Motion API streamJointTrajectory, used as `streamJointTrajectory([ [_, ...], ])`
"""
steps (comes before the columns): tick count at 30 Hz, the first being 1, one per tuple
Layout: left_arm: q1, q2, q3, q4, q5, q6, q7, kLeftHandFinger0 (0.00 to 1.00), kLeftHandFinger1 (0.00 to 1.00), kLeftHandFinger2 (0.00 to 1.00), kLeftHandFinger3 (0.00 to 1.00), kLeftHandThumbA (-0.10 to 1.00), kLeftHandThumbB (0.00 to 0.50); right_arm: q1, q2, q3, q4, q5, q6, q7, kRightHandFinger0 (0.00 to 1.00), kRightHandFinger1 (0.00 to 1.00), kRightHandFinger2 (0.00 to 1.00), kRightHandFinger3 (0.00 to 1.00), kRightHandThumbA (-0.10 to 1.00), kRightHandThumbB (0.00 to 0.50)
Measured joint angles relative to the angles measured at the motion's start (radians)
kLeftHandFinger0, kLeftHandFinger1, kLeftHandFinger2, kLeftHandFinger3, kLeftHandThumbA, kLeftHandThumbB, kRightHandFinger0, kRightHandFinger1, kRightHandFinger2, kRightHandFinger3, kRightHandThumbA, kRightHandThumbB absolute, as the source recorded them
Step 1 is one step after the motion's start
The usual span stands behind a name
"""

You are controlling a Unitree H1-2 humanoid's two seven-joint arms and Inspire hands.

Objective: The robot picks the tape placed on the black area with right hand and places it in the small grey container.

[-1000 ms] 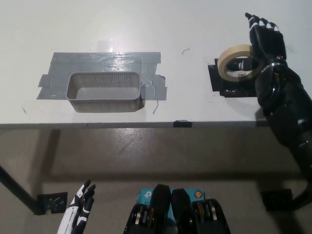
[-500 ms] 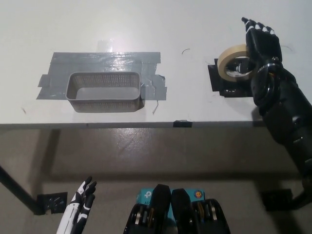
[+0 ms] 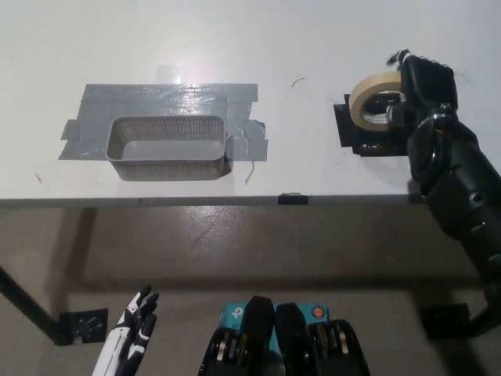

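Note:
A beige roll of tape (image 3: 370, 94) stands tilted on the black area (image 3: 352, 135) at the table's right. My black right hand (image 3: 423, 90) is against the roll's right side, fingers curled over its rim and one dark finger showing inside the ring. The hand hides the right part of the roll and of the black patch. The small grey mesh container (image 3: 167, 146) sits to the left, with nothing in it. My white left hand (image 3: 131, 345) hangs low at the lower left, below the table, fingers apart and holding nothing.
The container rests on a patch of grey duct tape (image 3: 168, 100) stuck to the white table (image 3: 250, 39). The table's front edge (image 3: 235, 200) runs across the middle of the view, with a small black marker (image 3: 293, 198) on it. Below is floor.
My right hand's fingers, stretched out beside the roll before, have curled down and closed around the roll's right side. The roll stays on the black area. The left hand has barely moved.

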State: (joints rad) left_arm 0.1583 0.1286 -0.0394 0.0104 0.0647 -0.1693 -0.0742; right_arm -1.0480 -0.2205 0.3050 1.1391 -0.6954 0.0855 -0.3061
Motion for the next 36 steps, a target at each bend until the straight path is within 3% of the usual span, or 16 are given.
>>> streamJointTrajectory([
  [1,-0.001,0.0,0.0,0.0,0.0,0.001,0.0,0.97,1.0,1.0,1.0,0.93,0.129,-0.002,0.0,-0.006,0.011,0.006,-0.018,-0.016,0.0,0.34,0.72,0.86,-0.1,0.118],
  [4,-0.005,0.0,0.0,0.0,0.001,0.004,0.0,0.94,1.0,1.0,1.0,0.93,0.107,-0.017,0.002,-0.028,0.043,0.026,-0.069,-0.06,0.0,0.29,0.65,0.76,-0.1,0.135],
  [6,-0.009,0.001,0.0,-0.001,0.002,0.007,0.0,0.92,1.0,1.0,1.0,0.93,0.107,-0.033,0.005,-0.044,0.053,0.04,-0.102,-0.092,0.0,0.28,0.65,0.76,-0.1,0.144],
  [14,-0.019,0.008,-0.002,-0.006,0.002,0.015,-0.003,0.85,1.0,1.0,1.0,0.91,0.09,-0.119,0.014,-0.076,0.063,0.09,-0.215,-0.193,0.0,0.34,0.7,0.83,-0.08,0.118],
  [22,-0.031,0.01,-0.002,-0.017,0.002,0.025,-0.012,0.83,0.98,1.0,1.0,0.86,0.074,-0.15,0.018,-0.076,0.084,0.116,-0.26,-0.23,0.0,0.3,0.68,0.8,-0.1,0.116],
  [24,-0.032,0.011,-0.002,-0.017,0.003,0.025,-0.012,0.81,0.96,1.0,1.0,0.85,0.074,-0.155,0.022,-0.073,0.084,0.119,-0.263,-0.233,0.0,0.27,0.65,0.73,-0.07,0.099],
  [25,-0.033,0.011,-0.002,-0.017,0.003,0.025,-0.012,0.8,0.95,1.0,1.0,0.84,0.067,-0.158,0.023,-0.071,0.083,0.12,-0.265,-0.235,0.0,0.3,0.68,0.75,0.0,0.115],
  [26,-0.033,0.011,-0.002,-0.017,0.004,0.024,-0.012,0.8,0.95,1.0,1.0,0.84,0.067,-0.16,0.026,-0.069,0.08,0.12,-0.267,-0.235,0.0,0.29,0.68,0.76,-0.09,0.108],
  [29,-0.033,0.011,-0.002,-0.017,0.007,0.023,-0.012,0.8,0.94,1.0,1.0,0.84,0.069,-0.168,0.045,-0.057,0.077,0.12,-0.269,-0.244,0.0,0.3,0.7,0.79,-0.1,0.115],
  [30,-0.033,0.011,-0.002,-0.017,0.007,0.023,-0.012,0.8,0.94,1.0,1.0,0.84,0.069,-0.172,0.054,-0.053,0.077,0.12,-0.269,-0.245,0.0,0.31,0.71,0.81,-0.1,0.144],
  [33,-0.034,0.011,-0.003,-0.017,0.007,0.023,-0.013,0.81,0.94,1.0,1.0,0.84,0.072,-0.187,0.098,-0.036,0.077,0.119,-0.27,-0.247,0.0,0.27,0.65,0.7,-0.1,0.168],
  [36,-0.034,0.011,-0.005,-0.017,0.007,0.024,-0.013,0.81,0.95,1.0,1.0,0.84,0.067,-0.203,0.146,-0.016,0.079,0.117,-0.269,-0.248,0.0,0.25,0.64,0.68,-0.08,0.149],
])
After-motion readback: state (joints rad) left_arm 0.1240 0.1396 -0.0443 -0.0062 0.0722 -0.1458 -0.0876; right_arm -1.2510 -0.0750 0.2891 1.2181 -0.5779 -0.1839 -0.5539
